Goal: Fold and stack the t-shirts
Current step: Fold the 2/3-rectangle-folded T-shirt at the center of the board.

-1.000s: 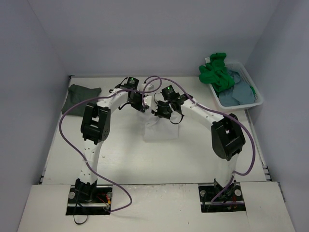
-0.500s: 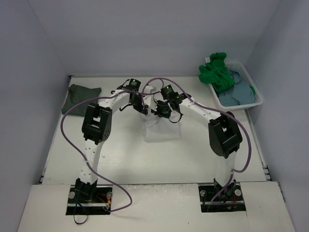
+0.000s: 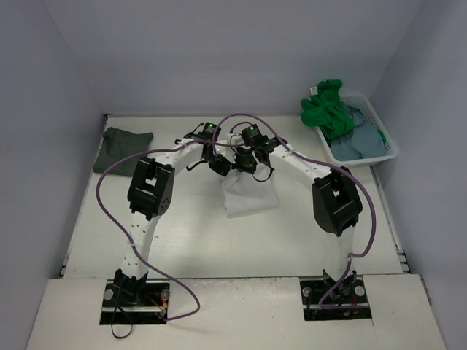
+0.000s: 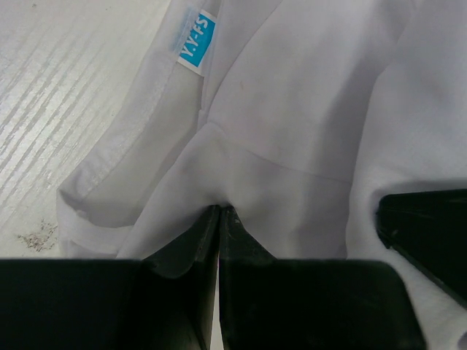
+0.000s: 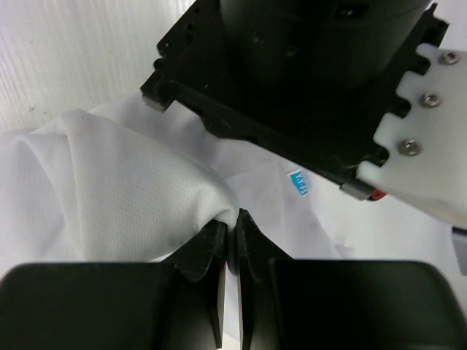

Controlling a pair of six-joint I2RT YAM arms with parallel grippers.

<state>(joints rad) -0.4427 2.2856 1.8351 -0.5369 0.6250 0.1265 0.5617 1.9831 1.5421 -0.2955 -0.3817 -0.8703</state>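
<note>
**Pinch on white t-shirt [image 3: 252,197], both arms, mid-table**

Overhead view first: I've got both arms reaching in toward each other over the middle of the table [image 3: 182,233]. The left gripper [image 3: 219,166] and right gripper [image 3: 245,165] sit just beside one another at the far edge of the white t-shirt. The rest of the cloth spreads toward the near side below them.

On the left wrist camera, the left gripper [image 4: 219,211] has its jaws closed tight, with a fold of the white t-shirt [image 4: 292,109] caught between the tips. A teal label [image 4: 195,40] shows at the collar, and bare table [image 4: 58,87] lies to the left.

On the right wrist camera it looks the same. The right gripper [image 5: 232,222] is clamped down on a bunched ridge of the white t-shirt [image 5: 109,189], with only a sliver between the tips. The left arm's wrist housing [image 5: 306,80] fills the top of the view, very close.

Elsewhere, the dark grey t-shirt [image 3: 120,142] lies at the far left corner. The green t-shirt [image 3: 328,109] is heaped over the blue-grey t-shirt [image 3: 357,144] in the basket [image 3: 363,161] at far right.
</note>
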